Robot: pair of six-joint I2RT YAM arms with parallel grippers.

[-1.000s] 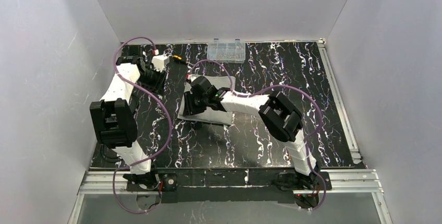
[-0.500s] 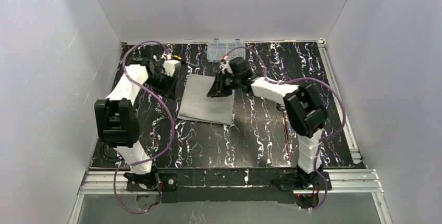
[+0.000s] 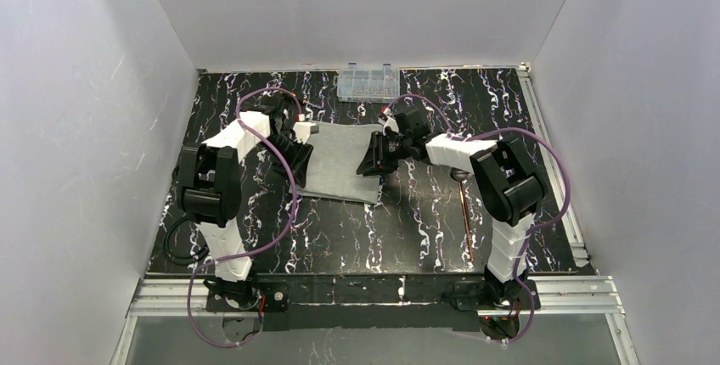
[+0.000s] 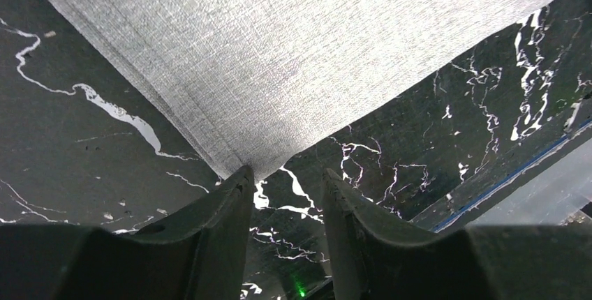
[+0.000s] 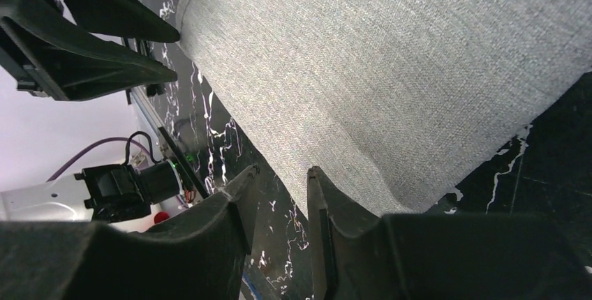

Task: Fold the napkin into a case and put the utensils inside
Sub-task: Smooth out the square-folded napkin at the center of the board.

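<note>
Both arms have closed in on the napkin (image 3: 340, 165) since a moment ago. The left gripper (image 4: 287, 173) has swung over from the far-left corner to the cloth's left edge, and the right gripper (image 5: 283, 171) has dropped from the far corner to midway down its right edge. The cloth itself does not seem to have shifted.

It lies flat on the table (image 3: 407, 238), centre-left and between the two grippers. It is a light grey rectangle of matte woven fabric. A line runs parallel to one edge, and I cannot tell whether that is a hem or a second layer.

I judge it light, limp and not slippery, so it will sag and crease wherever it is lifted. A pinch at a corner or right at the edge looks best, and the left jaws have a corner lying at one fingertip.

Both pairs of jaws stand partly apart with bare table showing between them, clamping nothing.

The utensils (image 3: 464, 212) lie well apart to the right, thin and copper-brown, beside the right arm.
</note>
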